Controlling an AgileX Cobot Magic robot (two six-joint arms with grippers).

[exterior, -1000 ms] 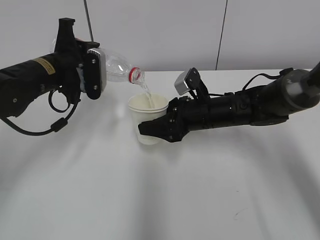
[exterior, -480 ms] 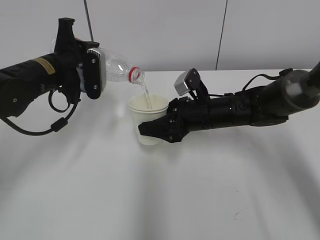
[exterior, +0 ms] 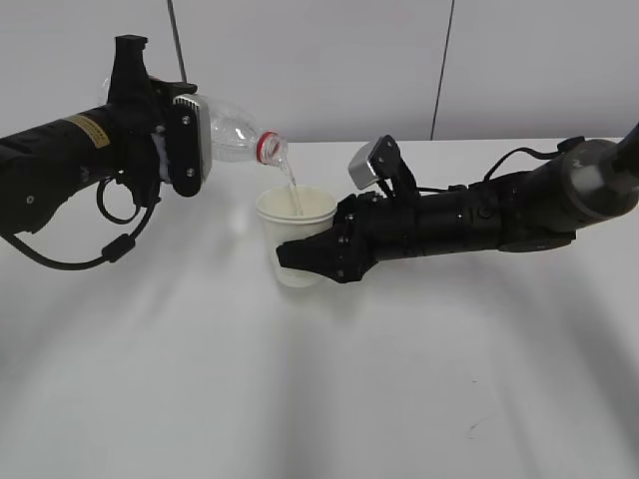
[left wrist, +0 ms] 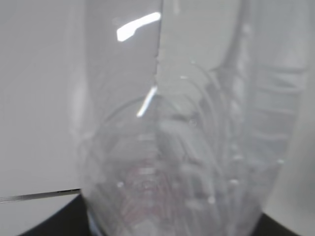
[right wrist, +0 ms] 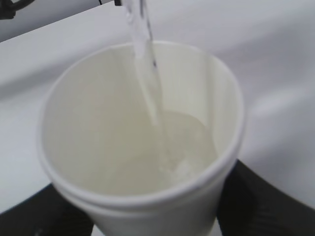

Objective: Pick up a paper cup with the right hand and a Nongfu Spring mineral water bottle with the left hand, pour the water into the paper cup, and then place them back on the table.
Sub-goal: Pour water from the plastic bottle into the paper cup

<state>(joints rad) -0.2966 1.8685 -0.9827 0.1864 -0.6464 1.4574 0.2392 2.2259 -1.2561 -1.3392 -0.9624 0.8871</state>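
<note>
My left gripper [exterior: 175, 140] is shut on the Nongfu Spring mineral water bottle [exterior: 238, 135], held tilted with its red neck ring [exterior: 266, 150] down to the right, above the cup. The clear bottle fills the left wrist view [left wrist: 182, 147]. A thin stream of water [exterior: 293, 190] falls from the mouth into the paper cup [exterior: 297, 225]. My right gripper [exterior: 312, 257] is shut on the cup's side and holds it upright just above the white table [exterior: 300, 399]. The right wrist view looks into the cup [right wrist: 98, 123], with the water stream [right wrist: 147, 78] and pooled water [right wrist: 167, 162] in its bottom.
A pale wall stands behind the table's far edge. A small dark scratch mark [exterior: 472, 427] lies on the tabletop at the front right. Black cables [exterior: 120, 244] hang under the left arm.
The stream of water has kept running and looks a little thinner. The bottle, the cup and both arms have hardly moved.
</note>
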